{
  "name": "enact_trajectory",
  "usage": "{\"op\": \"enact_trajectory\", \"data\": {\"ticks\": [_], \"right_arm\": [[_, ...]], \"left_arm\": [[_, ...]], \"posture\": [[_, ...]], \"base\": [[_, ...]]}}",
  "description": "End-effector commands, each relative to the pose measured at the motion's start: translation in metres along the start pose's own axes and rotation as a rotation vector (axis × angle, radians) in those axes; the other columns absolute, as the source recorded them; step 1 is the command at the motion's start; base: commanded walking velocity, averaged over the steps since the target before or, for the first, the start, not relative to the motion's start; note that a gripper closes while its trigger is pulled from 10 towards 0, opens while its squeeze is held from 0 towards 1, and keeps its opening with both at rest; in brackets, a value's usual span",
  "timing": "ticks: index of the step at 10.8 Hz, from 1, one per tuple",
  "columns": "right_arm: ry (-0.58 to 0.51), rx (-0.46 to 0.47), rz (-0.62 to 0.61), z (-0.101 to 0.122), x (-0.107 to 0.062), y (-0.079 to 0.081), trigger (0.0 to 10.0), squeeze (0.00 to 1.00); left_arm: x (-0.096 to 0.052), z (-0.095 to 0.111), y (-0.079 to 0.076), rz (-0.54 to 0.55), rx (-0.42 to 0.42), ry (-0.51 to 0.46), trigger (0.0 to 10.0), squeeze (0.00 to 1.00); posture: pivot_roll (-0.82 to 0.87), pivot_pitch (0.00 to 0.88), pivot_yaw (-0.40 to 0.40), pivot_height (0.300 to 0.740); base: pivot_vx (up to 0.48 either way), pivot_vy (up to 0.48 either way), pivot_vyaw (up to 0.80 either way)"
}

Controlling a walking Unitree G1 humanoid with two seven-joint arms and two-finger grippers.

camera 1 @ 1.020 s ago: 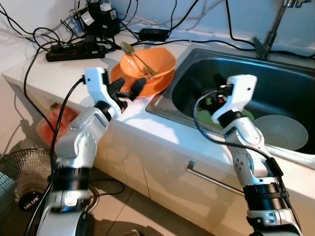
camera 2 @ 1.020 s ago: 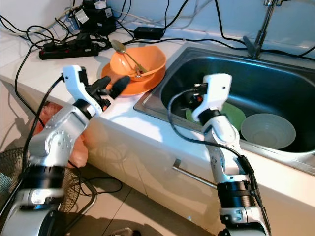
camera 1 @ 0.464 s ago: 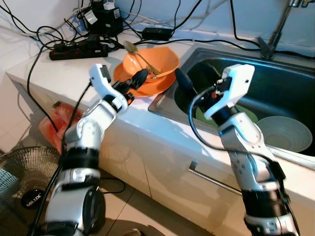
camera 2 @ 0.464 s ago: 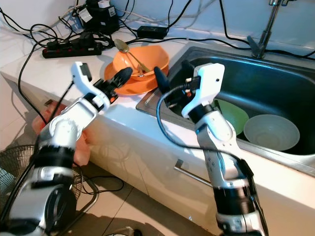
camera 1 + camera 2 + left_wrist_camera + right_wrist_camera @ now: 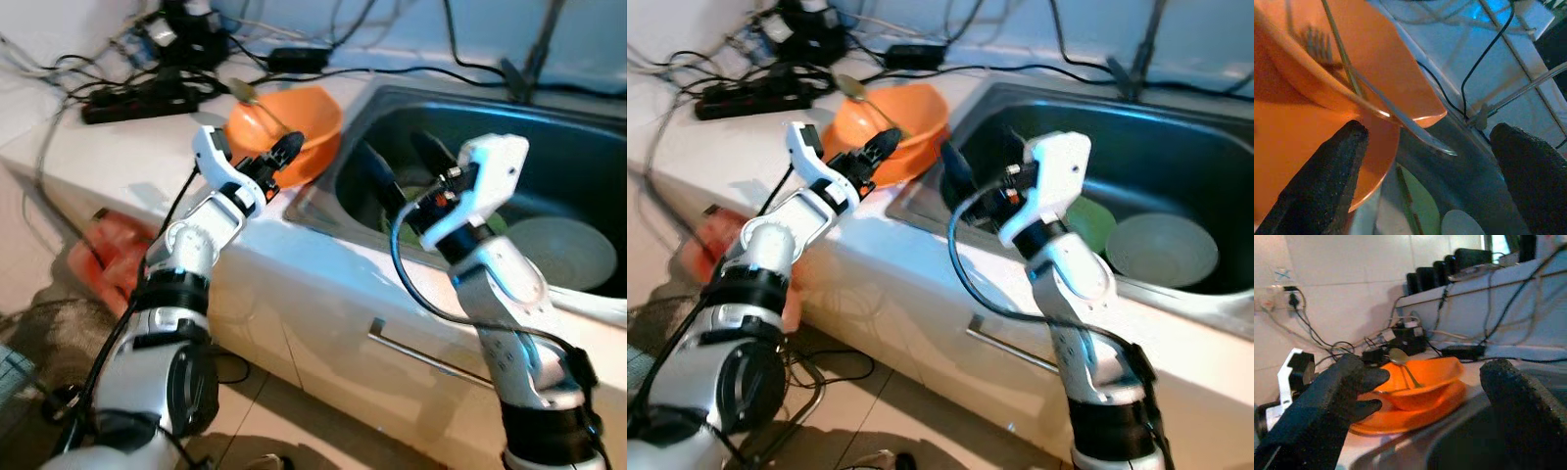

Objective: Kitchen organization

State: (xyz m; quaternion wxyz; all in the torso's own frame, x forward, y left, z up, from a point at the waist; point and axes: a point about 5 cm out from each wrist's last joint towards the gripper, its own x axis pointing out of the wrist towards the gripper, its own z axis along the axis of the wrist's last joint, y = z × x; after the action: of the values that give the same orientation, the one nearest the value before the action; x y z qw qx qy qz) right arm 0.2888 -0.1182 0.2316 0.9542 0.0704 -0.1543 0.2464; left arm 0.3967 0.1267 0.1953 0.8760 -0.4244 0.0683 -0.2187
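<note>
Left hand (image 5: 279, 157) sits right at the near rim of the orange plate (image 5: 312, 164), fingers spread wide, nothing held; in the left wrist view one finger (image 5: 1327, 181) lies against the plate's edge and the other is off over the sink side, so the gap straddles the plate rim and the orange bowl (image 5: 284, 117) stacked on it. Bowl and plate stand on the white surface (image 5: 137, 162), just beside the left edge of the steel sink (image 5: 549, 147), with a spoon (image 5: 257, 101) lying in the bowl, handle pointing down toward the hands and head sticking out over the far rim. Right hand (image 5: 392, 171) is also wide, empty, hovering over the sink's left part, fingers aimed across at the same stack; it is near but clearly farther off than the left, which is touching or almost touching. A green plate (image 5: 1095, 223) and a pale bowl (image 5: 1161, 250) lie in the sink behind the right arm. Likely target is the orange stack: it lies straight ahead of the left hand and to the left of the right hand, so the left arm looks better placed to pinch the rim. Blur makes exact contact hard to confirm. Power strip (image 5: 137, 100) and cables sit behind the stack, apart from both hands.
</note>
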Motion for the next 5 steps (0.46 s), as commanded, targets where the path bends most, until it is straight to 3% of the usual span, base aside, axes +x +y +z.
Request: {"op": "enact_trajectory", "data": {"ticks": [1, 3, 4, 5], "right_arm": [[-0.002, 0.008, 0.002, 0.003, -0.003, 0.002, 10.0, 0.0], [0.013, 0.009, -0.005, 0.006, -0.007, 0.003, 10.0, 0.0], [0.017, 0.02, 0.003, 0.006, -0.007, 0.004, 10.0, 0.0], [0.041, 0.053, 0.078, 0.006, -0.01, 0.009, 10.0, 0.0]], "left_arm": [[0.001, 0.012, -0.002, -0.009, 0.002, -0.032, 10.0, 0.0], [0.002, 0.021, 0.002, 0.002, -0.047, -0.07, 10.0, 0.0], [0.002, 0.023, 0.002, -0.003, -0.055, -0.077, 7.1, 0.0], [0.004, 0.025, -0.001, -0.016, -0.061, -0.082, 9.6, 0.0]], "posture": [[-0.06, 0.118, 0.159, 0.74], [-0.07, 0.132, 0.157, 0.74], [-0.07, 0.133, 0.158, 0.74], [-0.06, 0.132, 0.157, 0.74]], "base": [[0.0, 0.0, 0.0], [0.0, 0.0, 0.0], [0.0, 0.0, 0.0], [0.0, 0.0, 0.0]]}}
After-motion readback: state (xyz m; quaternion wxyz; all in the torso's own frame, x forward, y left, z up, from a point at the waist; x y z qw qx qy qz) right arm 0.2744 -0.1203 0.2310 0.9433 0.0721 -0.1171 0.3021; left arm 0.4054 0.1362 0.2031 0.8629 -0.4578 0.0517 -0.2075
